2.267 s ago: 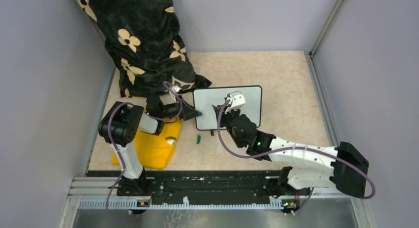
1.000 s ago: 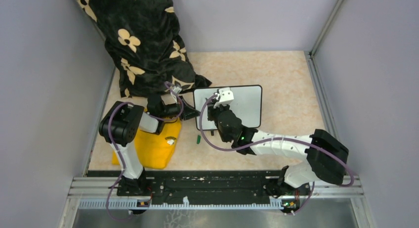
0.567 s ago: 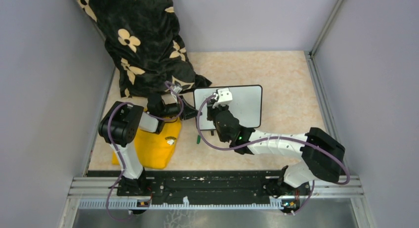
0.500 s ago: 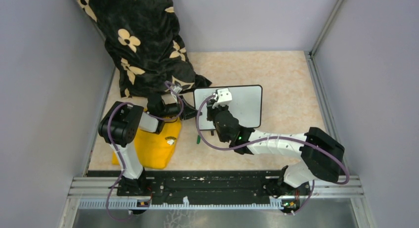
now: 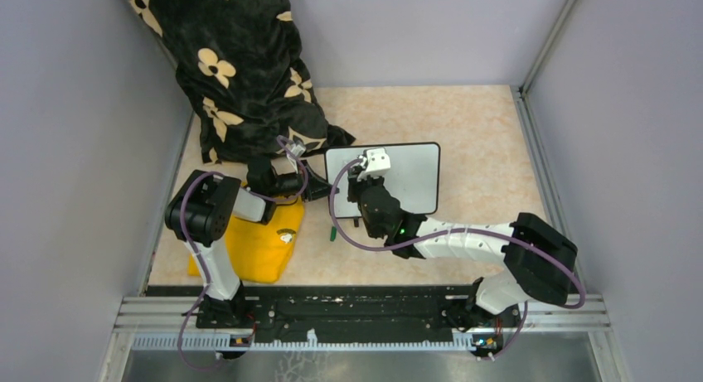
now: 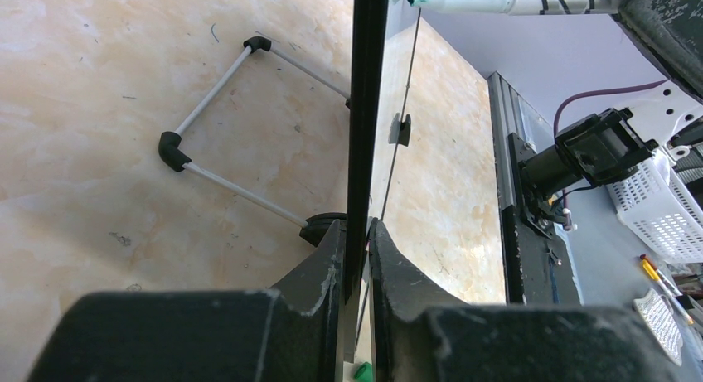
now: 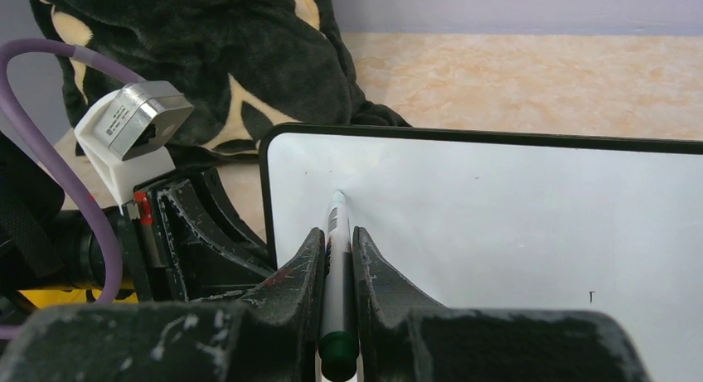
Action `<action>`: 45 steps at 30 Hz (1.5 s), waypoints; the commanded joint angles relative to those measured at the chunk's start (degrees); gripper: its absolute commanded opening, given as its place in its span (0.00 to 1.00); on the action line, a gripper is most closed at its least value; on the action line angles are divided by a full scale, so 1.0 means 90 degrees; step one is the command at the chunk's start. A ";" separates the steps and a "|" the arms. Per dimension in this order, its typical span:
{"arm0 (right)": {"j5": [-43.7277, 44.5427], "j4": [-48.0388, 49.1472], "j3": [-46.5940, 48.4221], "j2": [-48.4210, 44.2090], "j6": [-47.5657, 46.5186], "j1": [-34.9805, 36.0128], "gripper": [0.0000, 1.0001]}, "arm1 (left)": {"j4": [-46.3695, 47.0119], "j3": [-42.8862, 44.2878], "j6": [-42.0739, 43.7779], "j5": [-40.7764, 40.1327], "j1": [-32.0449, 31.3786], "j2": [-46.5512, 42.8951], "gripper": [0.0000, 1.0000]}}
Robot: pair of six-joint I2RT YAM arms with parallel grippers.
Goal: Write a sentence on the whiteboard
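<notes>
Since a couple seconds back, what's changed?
Right arm swung left, taking the marker from the middle of the whiteboard to near its left end, and its elbow tucked in. Over the last second it has barely moved. Left jaws closed on the board's left edge. Same: right jaws shut on marker, left arm's position, cap, blanket.

right gripper (image 5: pixel 356 180): shifted left with its marker (image 7: pixel 335 224), from mid-board to the upper-left corner | whiteboard (image 5: pixel 410 173): most of its face now right of the claw | right elbow (image 5: pixel 540 262): drawn inward
</notes>
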 commanded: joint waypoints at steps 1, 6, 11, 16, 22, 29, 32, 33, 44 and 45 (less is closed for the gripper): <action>0.0125 0.0162 -0.0023 -0.0080 0.0175 -0.0008 0.00 | -0.0287 0.0056 0.0221 -0.0135 0.0043 -0.0067 0.00; 0.0165 0.0078 -0.0180 -0.0171 0.0277 -0.0008 0.00 | -0.0316 0.0067 0.0242 -0.0146 0.0048 -0.0082 0.00; 0.0194 0.0002 -0.0325 -0.0279 0.0353 -0.0008 0.00 | -0.0336 0.0069 0.0260 -0.0151 0.0041 -0.0082 0.00; 0.0186 -0.0042 -0.0376 -0.0367 0.0396 -0.0008 0.00 | -0.0369 0.0075 0.0276 -0.0155 0.0034 -0.0082 0.00; 0.0024 0.0080 -0.0303 -0.0647 0.0423 -0.0008 0.00 | -0.0433 0.0079 0.0325 -0.0166 0.0034 -0.0087 0.00; 0.0041 0.0163 -0.0092 -0.0732 0.0236 -0.0055 0.00 | -0.0467 0.0090 0.0340 -0.0163 0.0034 -0.0076 0.00; 0.0037 0.0083 -0.0039 -0.0664 0.0301 -0.0136 0.00 | -0.0478 0.0089 0.0348 -0.0161 0.0029 -0.0086 0.00; 0.0014 0.0058 -0.0034 -0.0652 0.0340 -0.0169 0.00 | -0.0487 0.0087 0.0357 -0.0164 0.0024 -0.0098 0.00; -0.0139 0.0057 -0.0121 -0.0534 0.0523 -0.0282 0.00 | -0.0533 0.0107 0.0398 -0.0165 0.0006 -0.0098 0.00; -0.0158 0.0069 -0.0122 -0.0520 0.0527 -0.0295 0.00 | -0.0540 0.0116 0.0404 -0.0166 0.0004 -0.0096 0.00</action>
